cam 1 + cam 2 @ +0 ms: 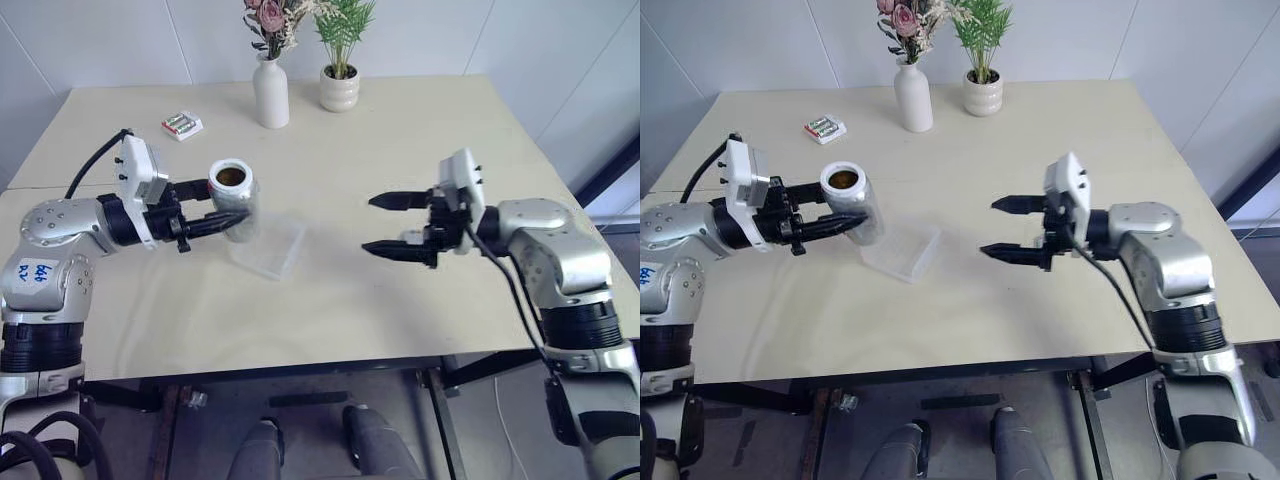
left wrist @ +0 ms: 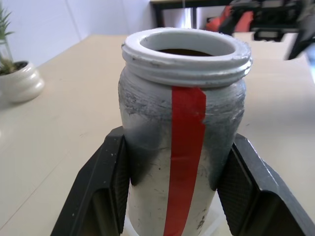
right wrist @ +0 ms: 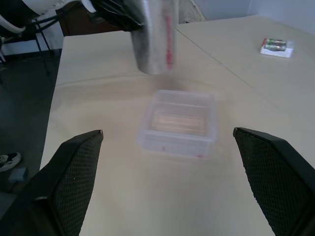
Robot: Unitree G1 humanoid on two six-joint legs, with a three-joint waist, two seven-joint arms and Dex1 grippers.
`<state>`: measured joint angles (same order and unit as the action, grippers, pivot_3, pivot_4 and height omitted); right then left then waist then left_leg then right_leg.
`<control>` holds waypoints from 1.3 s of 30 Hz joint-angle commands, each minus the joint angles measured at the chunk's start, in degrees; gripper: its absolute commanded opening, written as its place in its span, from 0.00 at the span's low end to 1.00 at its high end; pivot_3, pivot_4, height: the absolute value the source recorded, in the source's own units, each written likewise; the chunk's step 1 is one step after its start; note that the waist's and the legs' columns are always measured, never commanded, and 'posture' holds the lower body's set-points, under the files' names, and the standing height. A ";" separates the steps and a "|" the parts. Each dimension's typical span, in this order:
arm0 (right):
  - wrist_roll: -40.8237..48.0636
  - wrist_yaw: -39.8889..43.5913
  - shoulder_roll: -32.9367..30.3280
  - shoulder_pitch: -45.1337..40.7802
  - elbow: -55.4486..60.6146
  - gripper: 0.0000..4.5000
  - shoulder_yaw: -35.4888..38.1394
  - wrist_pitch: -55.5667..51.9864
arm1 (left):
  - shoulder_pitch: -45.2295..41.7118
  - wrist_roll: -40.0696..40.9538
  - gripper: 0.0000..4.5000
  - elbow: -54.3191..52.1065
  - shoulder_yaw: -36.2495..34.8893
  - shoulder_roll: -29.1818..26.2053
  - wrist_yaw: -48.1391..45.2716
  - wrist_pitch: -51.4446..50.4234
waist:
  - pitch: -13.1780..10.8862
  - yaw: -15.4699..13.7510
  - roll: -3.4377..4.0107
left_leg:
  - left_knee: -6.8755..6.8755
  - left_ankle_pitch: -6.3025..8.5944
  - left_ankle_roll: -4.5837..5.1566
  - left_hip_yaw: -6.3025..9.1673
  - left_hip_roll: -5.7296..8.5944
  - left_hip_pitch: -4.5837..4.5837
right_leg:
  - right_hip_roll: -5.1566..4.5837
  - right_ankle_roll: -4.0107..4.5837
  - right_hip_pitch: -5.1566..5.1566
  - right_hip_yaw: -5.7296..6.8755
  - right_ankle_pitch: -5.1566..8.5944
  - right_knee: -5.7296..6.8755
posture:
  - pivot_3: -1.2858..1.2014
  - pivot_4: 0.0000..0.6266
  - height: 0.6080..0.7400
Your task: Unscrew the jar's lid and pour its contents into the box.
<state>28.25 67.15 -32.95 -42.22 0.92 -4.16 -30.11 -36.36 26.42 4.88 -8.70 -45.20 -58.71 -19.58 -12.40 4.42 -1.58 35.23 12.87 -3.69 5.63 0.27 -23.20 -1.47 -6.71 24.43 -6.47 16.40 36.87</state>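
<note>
My left gripper is clamped on the jar — both pads press its silvery sides, red stripe toward the wrist camera. The jar is lidless and upright, held above the table beside the clear box (dark contents visible in its mouth). My right gripper hangs spread wide with nothing between its 2 fingers, well apart from the box.

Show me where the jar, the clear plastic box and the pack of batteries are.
jar [image 2: 183, 147]: left wrist view, red stripe on its side.
box [image 3: 179, 119]: right wrist view, its clear floor.
pack of batteries [image 1: 182, 125]: left eye view, middle of the pack.
</note>
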 commanded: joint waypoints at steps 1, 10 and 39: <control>1.08 -2.29 1.14 1.88 3.73 0.99 0.89 -0.21 | -1.19 -4.40 0.49 1.28 1.74 1.89 3.39 3.79 | 0.00 -0.14 0.00 | -0.02 0.00 0.00 0.00 0.00 -0.04 | -0.01 0.00 0.04 0.00 0.00 0.00 | 0.52 0.24 1.00; 2.81 -5.46 1.29 6.35 6.96 0.99 3.17 -1.32 | -6.71 -19.78 0.49 11.53 5.85 3.27 14.63 16.70 | 0.00 -1.16 0.00 | -0.02 0.00 -0.01 0.02 0.00 -0.02 | 0.01 0.00 0.07 0.03 0.01 0.08 | 0.52 0.24 1.00; 6.51 -12.09 8.42 6.40 6.50 0.99 4.22 -2.86 | -45.35 -125.36 0.49 49.75 60.17 -2.29 120.05 48.67 | -0.02 -1.58 -0.12 | 0.17 0.00 0.08 0.03 0.21 -0.27 | -0.08 -0.34 0.09 0.05 -0.04 0.04 | 0.52 0.24 1.00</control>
<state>33.34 55.86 -24.90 -34.99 6.33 -1.75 -33.05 -79.60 -95.46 53.50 49.30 -48.07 54.79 35.40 -12.42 2.84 -1.70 35.38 12.89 -3.59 5.66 0.50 -23.49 -1.59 -7.08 24.53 -6.43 16.38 36.89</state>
